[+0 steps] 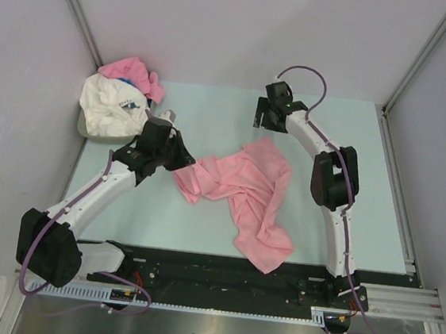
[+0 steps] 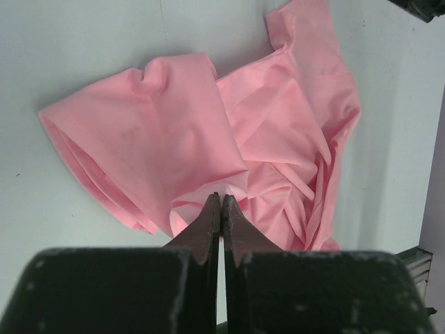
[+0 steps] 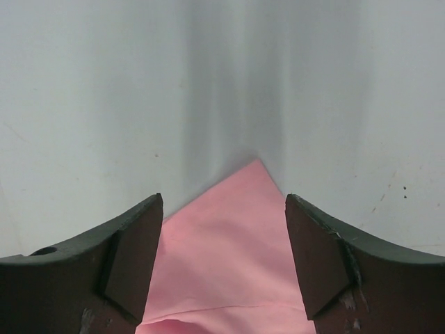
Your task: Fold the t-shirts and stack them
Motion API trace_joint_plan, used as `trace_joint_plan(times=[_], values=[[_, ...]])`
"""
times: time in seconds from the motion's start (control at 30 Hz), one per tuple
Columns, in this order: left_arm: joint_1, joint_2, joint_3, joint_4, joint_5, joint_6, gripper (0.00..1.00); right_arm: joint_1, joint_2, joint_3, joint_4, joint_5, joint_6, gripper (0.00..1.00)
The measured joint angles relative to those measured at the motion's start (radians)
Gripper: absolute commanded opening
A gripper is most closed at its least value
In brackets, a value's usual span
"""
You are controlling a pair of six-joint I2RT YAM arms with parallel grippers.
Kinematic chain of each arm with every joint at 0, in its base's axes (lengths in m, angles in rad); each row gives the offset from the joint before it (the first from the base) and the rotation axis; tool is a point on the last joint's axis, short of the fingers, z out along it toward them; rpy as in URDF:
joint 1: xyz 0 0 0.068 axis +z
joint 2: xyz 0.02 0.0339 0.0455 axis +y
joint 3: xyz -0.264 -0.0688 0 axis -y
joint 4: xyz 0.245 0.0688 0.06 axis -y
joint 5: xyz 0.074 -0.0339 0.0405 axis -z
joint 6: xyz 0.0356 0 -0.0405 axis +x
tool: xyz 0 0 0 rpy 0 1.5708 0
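Pink t-shirt (image 1: 244, 193) is lying crumpled in the middle of the pale green worktop (image 1: 213, 110), running from the left arm across and down towards the near edge, not yet flattened. The cloth is thin and soft, draping in loose folds and doubled layers, with one rounded flap turned over on the left arm's side and a long tail trailing nearward. Left end effector (image 2: 221, 207) is sitting with its fingers pressed tight together, tips at a fold on the shirt's far-left edge. The cloth looks drawn towards it, so it is probably pinching a layer as an anchor, though its wrist view is not showing this for sure. Right end effector (image 3: 224, 205) is hovering low at the far side with its fingers spread, straddling a flat, pointed corner of the pink cloth without touching it. Judging by that, it is lining up to take this corner so that the two arms can pull the shirt out flat for folding. White t-shirt (image 1: 111, 109), with a small blue print, and another pink t-shirt (image 1: 129, 69) are waiting bunched in the far left corner, well apart from the work. No folded stack is showing yet.
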Motion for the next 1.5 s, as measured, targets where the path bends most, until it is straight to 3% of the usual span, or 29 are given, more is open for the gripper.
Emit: trace_joint_plan(times=[0.37,0.53,0.67,0.77,0.87,1.23,1.33,1.5], values=[[0.016,0.013,0.002,0.019,0.003,0.008,0.00,-0.006,0.095,0.000,-0.036,0.041,-0.059,0.72],[0.019,0.015,0.002,0.027,0.005,0.010,0.00,-0.006,0.113,0.000,-0.040,0.056,-0.074,0.53],[0.024,0.015,0.002,0.035,0.005,0.011,0.00,0.005,0.114,0.000,-0.037,0.067,-0.077,0.47],[0.034,0.015,0.002,0.037,0.005,0.017,0.00,0.020,0.116,0.000,-0.030,0.089,-0.087,0.33],[0.049,0.015,-0.003,0.039,0.005,0.017,0.00,0.040,0.120,0.002,-0.020,0.112,-0.098,0.00],[0.073,0.024,0.015,0.011,0.004,0.034,0.00,0.040,0.093,-0.006,-0.067,0.160,-0.093,0.00],[0.074,0.024,0.096,-0.033,0.003,0.044,0.00,0.029,0.018,-0.027,-0.112,0.180,-0.093,0.00],[0.075,-0.003,0.290,-0.086,0.003,0.075,0.00,0.024,-0.240,-0.064,-0.149,0.193,-0.082,0.00]])
